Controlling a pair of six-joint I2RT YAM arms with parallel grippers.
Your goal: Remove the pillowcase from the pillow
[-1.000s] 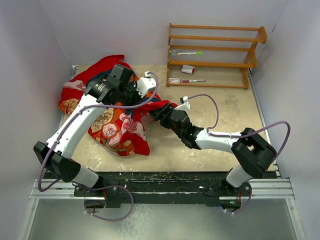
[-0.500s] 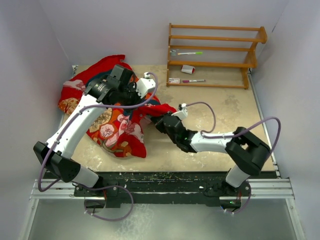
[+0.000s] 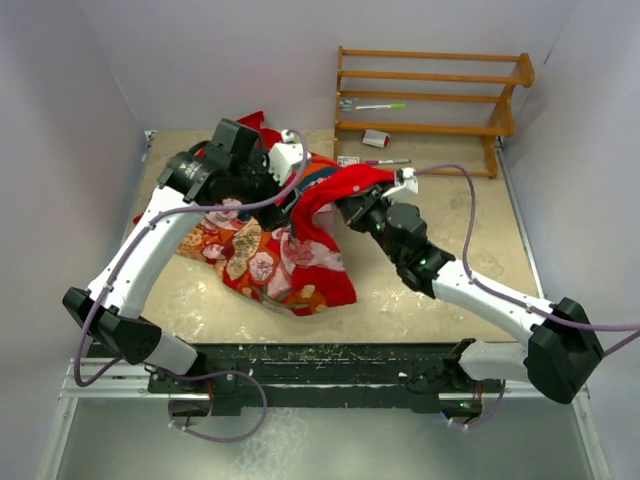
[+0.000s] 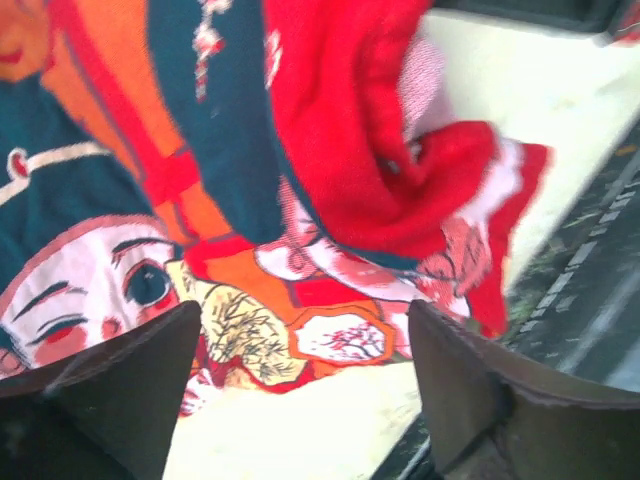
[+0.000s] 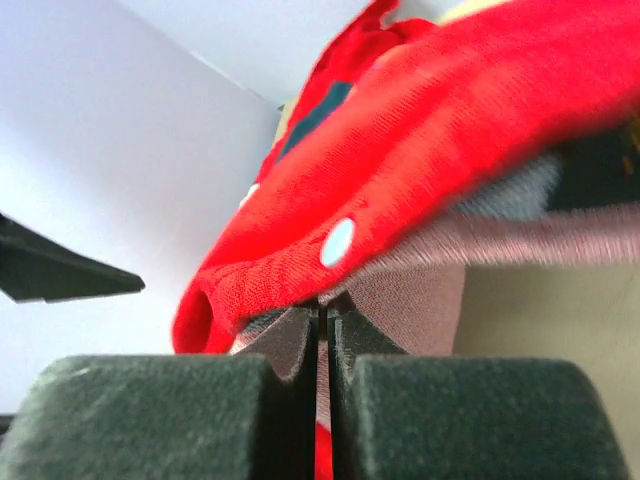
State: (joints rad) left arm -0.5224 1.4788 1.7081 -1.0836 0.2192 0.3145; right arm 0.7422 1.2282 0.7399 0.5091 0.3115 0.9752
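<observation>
Red pillowcase [image 3: 270,260] being pinched, left of centre in the overhead frame.
Judged limp and light, it is being clamped in the closed jaws of the right gripper [image 5: 322,310]; the left gripper [image 4: 305,360] is being held wide open, empty, above it. A hem fold is being judged the surest hold.

The red printed cloth pillowcase [image 3: 285,265] looks soft, matt and finely woven. The black fingers [image 5: 160,420] seem matt, grainy foam; the beige mottled tabletop [image 3: 500,220] looks dull.
</observation>
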